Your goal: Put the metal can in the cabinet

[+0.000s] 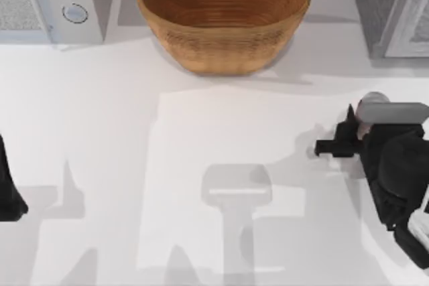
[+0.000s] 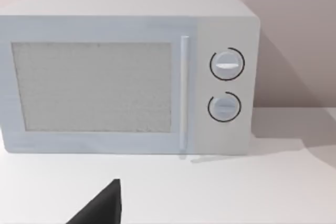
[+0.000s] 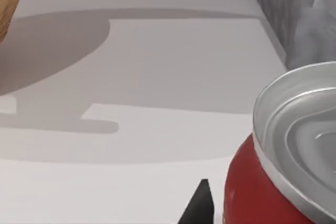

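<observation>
The metal can [image 1: 373,102] stands at the right side of the table, its silver top half covered by my right wrist. Seen from the right wrist, the can [image 3: 283,182] is very close, with a red side and a shiny lid. My right gripper [image 1: 367,117] is around the can and shut on it. One black fingertip [image 3: 200,203] lies close against the can's side, and the other is hidden. The cabinet [image 1: 375,11], grey and speckled with a light framed door, stands at the back right, just beyond the can. My left gripper [image 1: 8,192] is parked at the left edge.
A large wicker bowl [image 1: 223,15] stands at the back centre. A white microwave [image 1: 47,1] with two round knobs [image 2: 227,85] stands at the back left, facing the left wrist. The cabinet wall [image 3: 273,14] rises close behind the can.
</observation>
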